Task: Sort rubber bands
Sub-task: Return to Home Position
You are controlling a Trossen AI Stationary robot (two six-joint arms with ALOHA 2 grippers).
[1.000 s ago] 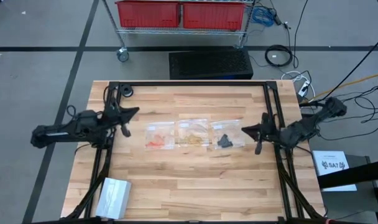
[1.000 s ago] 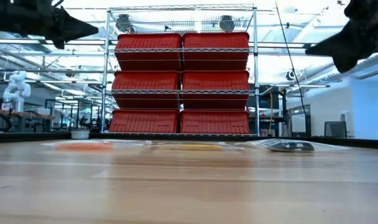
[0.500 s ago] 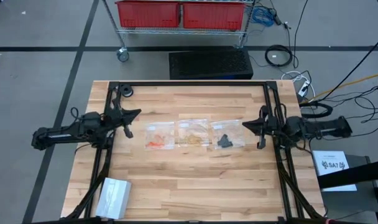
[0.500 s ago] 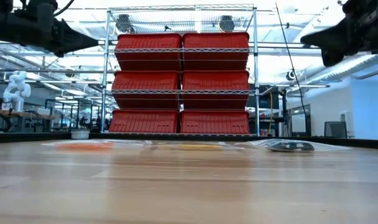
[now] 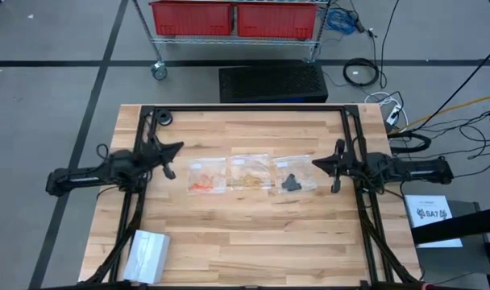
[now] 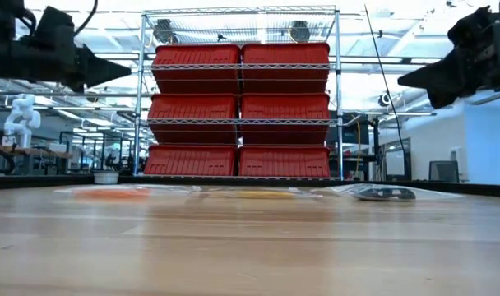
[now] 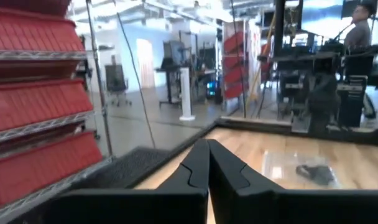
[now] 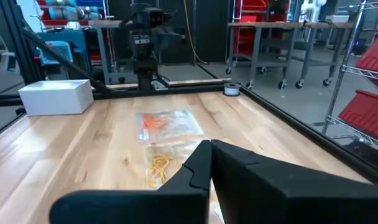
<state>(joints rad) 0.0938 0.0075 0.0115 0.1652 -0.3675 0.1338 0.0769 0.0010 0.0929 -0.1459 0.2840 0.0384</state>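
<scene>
Three clear bags lie flat in a row at mid-table. The left bag holds orange rubber bands [image 5: 200, 185], the middle one pale yellow bands [image 5: 247, 177], the right one black bands [image 5: 291, 182]. The low view shows the orange bands [image 6: 110, 195], yellow bands [image 6: 254, 194] and black bands [image 6: 386, 194] far off on the tabletop. My left gripper [image 5: 179, 148] hovers shut, left of the bags and raised above the table [image 6: 125, 72]. My right gripper [image 5: 316, 163] hovers shut, right of the bags and also raised [image 6: 402, 80]. The shut fingertips show in both wrist views [image 7: 207, 144] [image 8: 209, 144].
A white box [image 5: 147, 254] sits at the near-left corner and a small black ring [image 5: 163, 119] at the far-left. Black frame rails [image 5: 245, 108] run along the table's edges. A shelf of red bins [image 6: 240, 111] stands beyond the far edge. A person [image 7: 363, 31] stands far off.
My left gripper has sunk steadily lower while staying left of the bags, still shut. My right arm has swung from a slant to lie level across the right rail; its gripper rose a little, then dropped lower, and stayed shut. The bags have not moved.
</scene>
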